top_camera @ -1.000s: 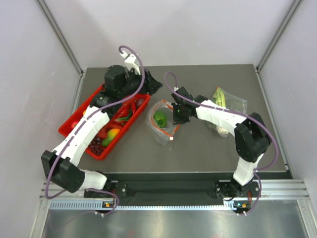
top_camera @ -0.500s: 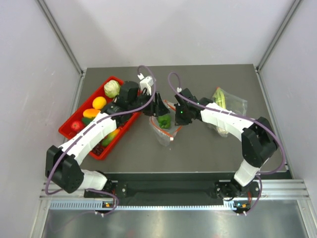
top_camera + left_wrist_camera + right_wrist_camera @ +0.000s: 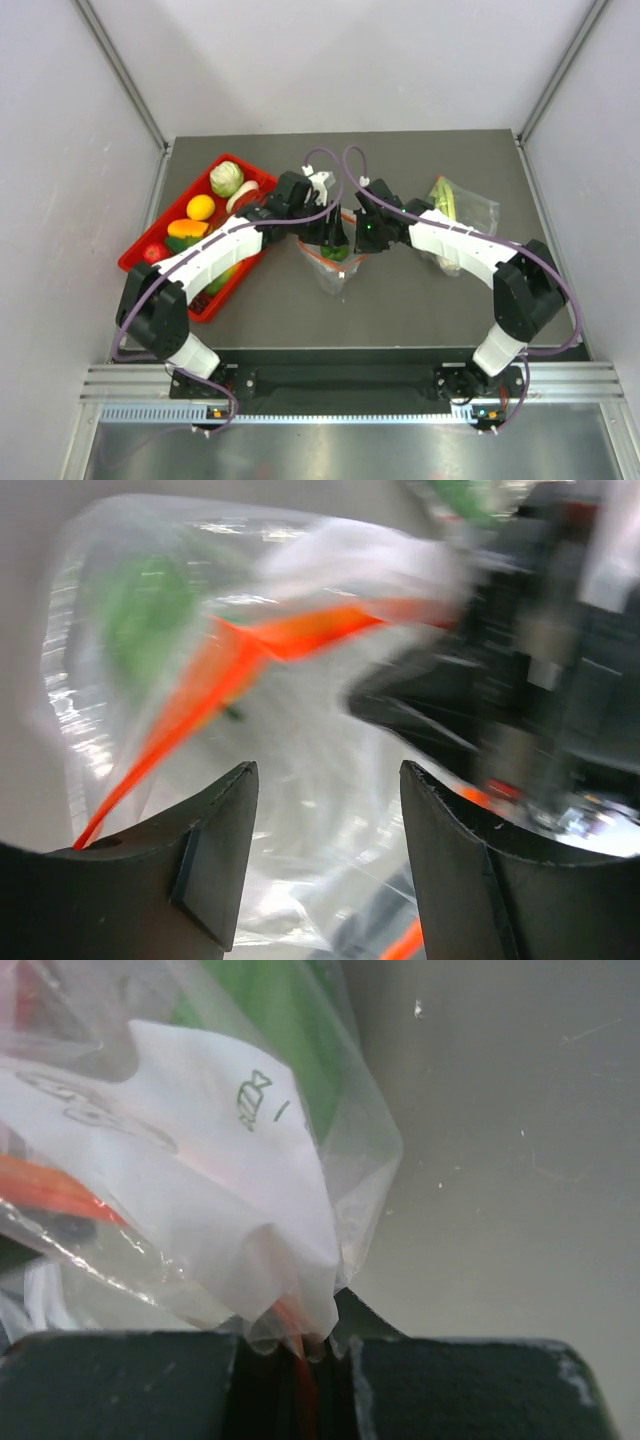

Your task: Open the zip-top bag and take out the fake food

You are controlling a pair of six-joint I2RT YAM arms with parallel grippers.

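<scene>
Right claw (image 3: 320, 1348) pinching zip-top bag (image 3: 335, 272), grey table (image 3: 425, 305), pale walls (image 3: 350, 60)

dark grey matte table (image 3: 430, 300) at centre. pale wall panels (image 3: 340, 60) at 9, 12, 3 o'clock, metal corner posts (image 3: 120, 85). aluminium rail (image 3: 600, 385) and steel sheet (image 3: 350, 450) at 6 o'clock. light even, diffuse.

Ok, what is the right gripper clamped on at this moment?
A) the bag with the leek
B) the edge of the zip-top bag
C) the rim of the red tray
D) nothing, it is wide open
B: in the right wrist view the right gripper has its fingers pinched together on a fold of the zip-top bag.
</scene>
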